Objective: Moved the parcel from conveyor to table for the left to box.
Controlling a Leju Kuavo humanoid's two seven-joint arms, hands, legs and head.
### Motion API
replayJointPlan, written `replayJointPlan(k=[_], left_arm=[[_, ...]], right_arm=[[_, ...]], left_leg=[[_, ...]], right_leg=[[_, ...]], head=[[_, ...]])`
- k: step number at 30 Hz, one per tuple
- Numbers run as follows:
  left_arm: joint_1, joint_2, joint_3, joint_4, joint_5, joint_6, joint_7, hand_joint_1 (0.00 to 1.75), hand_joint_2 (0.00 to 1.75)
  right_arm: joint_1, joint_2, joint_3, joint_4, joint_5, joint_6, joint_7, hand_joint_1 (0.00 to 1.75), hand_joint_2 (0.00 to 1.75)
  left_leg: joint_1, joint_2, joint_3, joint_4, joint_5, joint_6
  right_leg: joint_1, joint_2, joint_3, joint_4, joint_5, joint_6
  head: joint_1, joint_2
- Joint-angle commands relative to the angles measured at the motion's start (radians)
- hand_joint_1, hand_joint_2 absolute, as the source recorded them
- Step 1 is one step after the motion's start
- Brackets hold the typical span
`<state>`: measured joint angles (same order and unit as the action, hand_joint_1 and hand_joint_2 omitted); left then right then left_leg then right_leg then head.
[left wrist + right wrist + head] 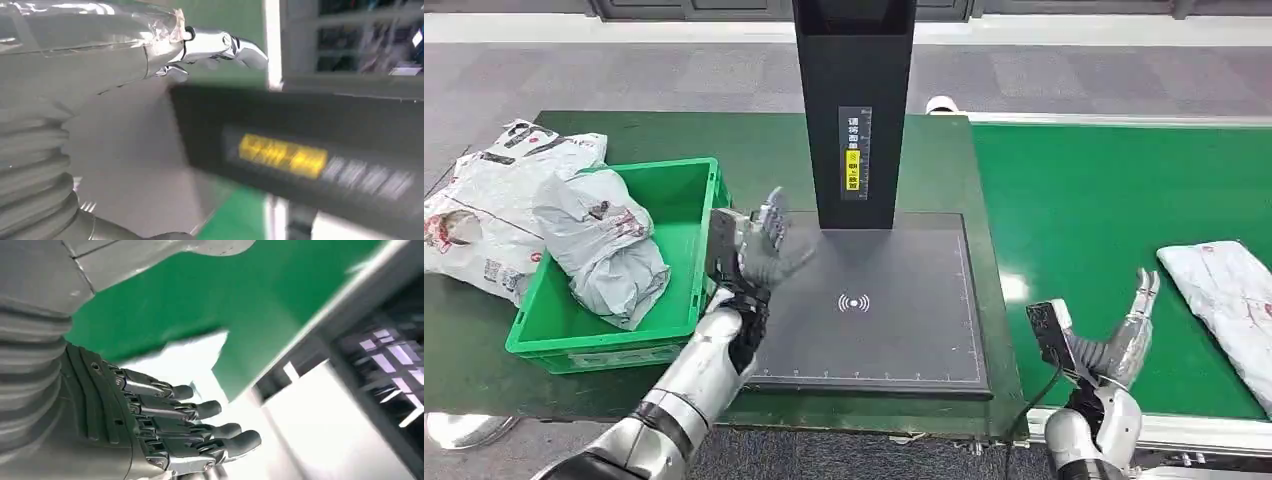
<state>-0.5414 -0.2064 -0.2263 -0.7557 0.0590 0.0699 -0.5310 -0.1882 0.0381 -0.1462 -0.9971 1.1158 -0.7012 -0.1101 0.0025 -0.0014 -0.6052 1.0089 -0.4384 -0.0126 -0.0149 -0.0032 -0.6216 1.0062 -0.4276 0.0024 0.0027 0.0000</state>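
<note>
A white plastic-wrapped parcel (1229, 300) lies on the green conveyor belt (1104, 200) at the far right; it shows as a white blur (190, 360) in the right wrist view. My right hand (1129, 335) hovers over the belt's near edge, left of that parcel, fingers spread and empty (185, 430). My left hand (759, 250) is raised over the left edge of the dark scanner pad (874, 300), fingers apart, holding nothing (220, 45). A grey parcel (609, 245) sits in the green box (679, 190).
A black scanner post (854, 100) with a yellow label stands behind the pad. Several white parcels (484, 200) are heaped on the green table left of the box. The table's front edge runs just below the pad.
</note>
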Motion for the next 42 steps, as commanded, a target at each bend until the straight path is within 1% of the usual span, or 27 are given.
replayJointPlan(k=[1, 3, 4, 6, 7, 10, 16, 18, 19, 20, 21, 22, 23, 24, 25, 27, 28, 29, 30, 31, 32, 33, 34, 35, 36, 37, 42], left_arm=[[0.007, -0.044, -0.157, 0.105, -0.045, 0.086, -0.018, 0.0, 1.75], [0.007, -0.044, -0.157, 0.105, -0.045, 0.086, -0.018, 0.0, 1.75], [0.007, -0.044, -0.157, 0.105, -0.045, 0.086, -0.018, 0.0, 1.75], [0.007, -0.044, -0.157, 0.105, -0.045, 0.086, -0.018, 0.0, 1.75], [0.007, -0.044, -0.157, 0.105, -0.045, 0.086, -0.018, 0.0, 1.75], [0.007, -0.044, -0.157, 0.105, -0.045, 0.086, -0.018, 0.0, 1.75], [0.007, -0.044, -0.157, 0.105, -0.045, 0.086, -0.018, 0.0, 1.75], [0.005, -0.036, -0.169, 0.102, -0.063, 0.093, -0.016, 0.0, 1.75], [0.011, -0.048, -0.168, 0.11, -0.059, 0.088, -0.016, 0.0, 1.75], [0.012, -0.055, -0.168, 0.117, -0.056, 0.084, -0.017, 0.0, 1.75], [0.008, -0.062, -0.167, 0.131, -0.049, 0.078, -0.019, 0.0, 1.75], [0.002, -0.067, -0.17, 0.148, -0.048, 0.075, -0.023, 0.0, 1.75], [-0.006, -0.071, -0.171, 0.163, -0.043, 0.073, -0.032, 0.0, 1.75], [-0.009, -0.073, -0.169, 0.167, -0.037, 0.067, -0.035, 0.0, 1.75], [-0.013, -0.074, -0.172, 0.172, -0.034, 0.059, -0.037, 0.0, 1.75], [-0.021, -0.074, -0.176, 0.181, -0.035, 0.054, -0.041, 0.0, 1.75], [-0.026, -0.072, -0.174, 0.186, -0.032, 0.055, -0.044, 0.0, 1.75], [-0.027, -0.07, -0.171, 0.187, -0.028, 0.053, -0.044, 0.0, 1.75], [-0.029, -0.068, -0.137, 0.188, 0.01, 0.074, -0.043, 0.0, 1.75], [-0.036, -0.059, -0.129, 0.196, 0.018, 0.064, -0.042, 0.0, 1.75], [-0.039, -0.054, -0.125, 0.201, 0.02, 0.063, -0.042, 0.0, 1.75], [-0.04, -0.053, -0.121, 0.205, 0.023, 0.062, -0.043, 0.0, 1.75], [-0.039, -0.054, -0.103, 0.211, 0.03, 0.084, -0.056, 0.0, 1.75], [-0.036, -0.052, -0.097, 0.21, 0.034, 0.087, -0.059, 0.0, 1.75], [-0.031, -0.049, -0.092, 0.206, 0.036, 0.091, -0.065, 0.0, 1.75], [-0.03, -0.048, -0.09, 0.204, 0.037, 0.088, -0.066, 0.0, 1.75], [-0.026, -0.053, -0.088, 0.196, 0.033, 0.096, -0.066, 0.0, 1.75]], right_arm=[[-0.051, -0.027, -0.234, 0.16, 0.119, 0.003, 0.027, 0.0, 1.75], [-0.051, -0.027, -0.234, 0.16, 0.119, 0.003, 0.027, 0.0, 1.75], [-0.051, -0.027, -0.234, 0.16, 0.119, 0.003, 0.027, 0.0, 1.75], [-0.051, -0.027, -0.234, 0.16, 0.119, 0.003, 0.027, 0.0, 1.75], [-0.051, -0.027, -0.234, 0.16, 0.119, 0.003, 0.027, 0.0, 1.75], [-0.051, -0.027, -0.234, 0.16, 0.119, 0.003, 0.027, 0.0, 1.75], [-0.051, -0.027, -0.234, 0.16, 0.119, 0.003, 0.027, 0.0, 1.75], [-0.06, -0.034, -0.247, 0.191, 0.244, 0.003, 0.137, 0.0, 1.75], [-0.072, -0.069, -0.249, 0.247, 0.325, 0.003, 0.231, 0.0, 1.75], [-0.083, -0.091, -0.256, 0.284, 0.343, 0.003, 0.266, 0.0, 1.75], [-0.103, -0.125, -0.251, 0.363, 0.379, 0.003, 0.318, 0.0, 1.75], [-0.135, -0.158, -0.264, 0.466, 0.379, 0.003, 0.363, 0.0, 1.75], [-0.158, -0.181, -0.263, 0.529, 0.392, 0.004, 0.389, 0.0, 1.75], [-0.177, -0.197, -0.259, 0.579, 0.404, 0.019, 0.417, 0.0, 1.75], [-0.192, -0.21, -0.259, 0.619, 0.42, 0.066, 0.469, 0.0, 1.75], [-0.207, -0.222, -0.261, 0.655, 0.429, 0.116, 0.521, 0.0, 1.75], [-0.215, -0.222, -0.27, 0.664, 0.419, 0.133, 0.526, 0.0, 1.75], [-0.217, -0.226, -0.268, 0.669, 0.425, 0.145, 0.538, 0.0, 1.75], [-0.265, -0.241, -0.253, 0.719, 0.452, 0.251, 0.589, 0.0, 1.75], [-0.297, -0.251, -0.235, 0.726, 0.455, 0.291, 0.613, 0.0, 1.75], [-0.316, -0.253, -0.233, 0.736, 0.455, 0.313, 0.62, 0.0, 1.75], [-0.327, -0.254, -0.222, 0.737, 0.455, 0.322, 0.624, 0.0, 1.75], [-0.335, -0.251, -0.16, 0.734, 0.455, 0.277, 0.615, 0.0, 1.75], [-0.341, -0.239, -0.159, 0.731, 0.45, 0.266, 0.597, 0.0, 1.75], [-0.348, -0.227, -0.152, 0.737, 0.455, 0.279, 0.605, 0.0, 1.75], [-0.343, -0.227, -0.105, 0.733, 0.455, 0.273, 0.636, 0.0, 1.75], [-0.329, -0.234, -0.109, 0.739, 0.444, 0.277, 0.649, 0.0, 1.75]], left_leg=[[0.001, -0.002, 0.004, -0.002, -0.001, 0.001], [0.0, -0.001, 0.003, -0.001, -0.002, 0.001], [0.001, -0.001, 0.005, -0.003, -0.002, 0.001], [0.001, 0.0, 0.003, -0.001, -0.002, 0.001], [0.001, 0.0, 0.005, -0.002, -0.002, 0.001], [0.0, 0.0, 0.002, -0.001, -0.002, 0.002], [0.001, 0.001, 0.003, -0.001, -0.002, 0.002], [0.001, 0.001, 0.004, -0.001, -0.002, 0.002], [0.001, 0.002, 0.003, -0.001, -0.002, 0.002], [0.001, 0.002, 0.004, -0.002, -0.002, 0.002], [0.001, 0.0, 0.006, -0.003, -0.002, 0.002], [0.0, -0.001, 0.003, -0.001, -0.002, 0.002], [0.001, -0.001, 0.005, -0.002, -0.002, 0.002], [0.0, -0.002, 0.003, -0.001, -0.001, 0.003], [0.0, -0.001, 0.004, -0.001, -0.002, 0.003], [0.0, 0.0, 0.003, -0.001, -0.003, 0.004], [-0.001, 0.0, 0.006, -0.002, -0.003, 0.004], [-0.001, 0.001, 0.004, -0.001, -0.003, 0.004], [-0.001, 0.001, 0.005, -0.001, -0.003, 0.004], [-0.001, 0.001, 0.006, -0.001, -0.003, 0.004], [-0.003, 0.003, 0.002, 0.0, -0.003, 0.004], [-0.002, 0.005, 0.003, 0.0, -0.004, 0.004], [-0.002, 0.006, 0.004, -0.001, -0.004, 0.004], [-0.003, 0.007, 0.003, 0.0, -0.003, 0.004], [-0.002, 0.007, 0.004, -0.001, -0.003, 0.003], [-0.002, 0.006, 0.003, 0.0, -0.003, 0.004], [-0.002, 0.004, 0.004, -0.001, -0.003, 0.003]], right_leg=[[0.001, -0.002, 0.006, -0.003, -0.001, 0.0], [0.0, -0.001, 0.004, -0.002, -0.002, 0.001], [0.0, -0.001, 0.006, -0.003, -0.002, 0.001], [0.001, 0.0, 0.003, -0.002, -0.001, 0.001], [0.001, 0.0, 0.005, -0.003, -0.002, 0.001], [0.0, 0.0, 0.002, -0.001, -0.002, 0.002], [0.001, 0.001, 0.003, -0.002, -0.002, 0.002], [0.0, 0.001, 0.004, -0.002, -0.002, 0.002], [0.0, 0.001, 0.003, -0.002, -0.002, 0.002], [0.001, 0.001, 0.005, -0.002, -0.002, 0.002], [0.001, 0.0, 0.008, -0.004, -0.002, 0.002], [0.0, -0.001, 0.005, -0.002, -0.002, 0.003], [0.0, -0.002, 0.007, -0.004, -0.002, 0.003], [-0.001, -0.002, 0.004, -0.002, -0.002, 0.003], [0.0, -0.002, 0.005, -0.003, -0.002, 0.003], [0.0, -0.002, 0.006, -0.003, -0.002, 0.004], [-0.001, -0.002, 0.008, -0.004, -0.002, 0.004], [-0.001, -0.001, 0.005, -0.002, -0.002, 0.004], [-0.002, -0.001, 0.006, -0.003, -0.003, 0.004], [-0.001, 0.0, 0.007, -0.004, -0.002, 0.004], [-0.003, 0.002, 0.002, -0.001, -0.002, 0.004], [-0.003, 0.005, 0.002, -0.001, -0.001, 0.004], [-0.003, 0.006, 0.003, -0.001, -0.001, 0.004], [-0.003, 0.006, 0.001, 0.0, -0.001, 0.004], [-0.003, 0.006, 0.003, -0.001, -0.001, 0.004], [-0.002, 0.005, 0.002, -0.001, -0.001, 0.004], [-0.001, 0.004, 0.004, -0.002, -0.001, 0.004]], head=[[0.0, 0.0], [0.0, 0.0], [0.0, 0.0], [0.0, 0.0], [0.0, 0.0], [0.0, 0.0], [0.0, 0.0], [0.0, 0.0], [0.0, 0.0], [0.0, 0.0], [0.0, 0.0], [0.0, 0.0], [0.0, 0.0], [0.0, 0.0], [0.0, 0.0], [0.0, 0.0], [0.0, 0.0], [0.0, 0.0], [0.0, 0.0], [0.0, 0.0], [0.0, 0.0], [0.0, 0.0], [0.0, 0.0], [0.0, 0.0], [0.0, 0.0], [0.0, 0.0], [0.0, 0.0]])
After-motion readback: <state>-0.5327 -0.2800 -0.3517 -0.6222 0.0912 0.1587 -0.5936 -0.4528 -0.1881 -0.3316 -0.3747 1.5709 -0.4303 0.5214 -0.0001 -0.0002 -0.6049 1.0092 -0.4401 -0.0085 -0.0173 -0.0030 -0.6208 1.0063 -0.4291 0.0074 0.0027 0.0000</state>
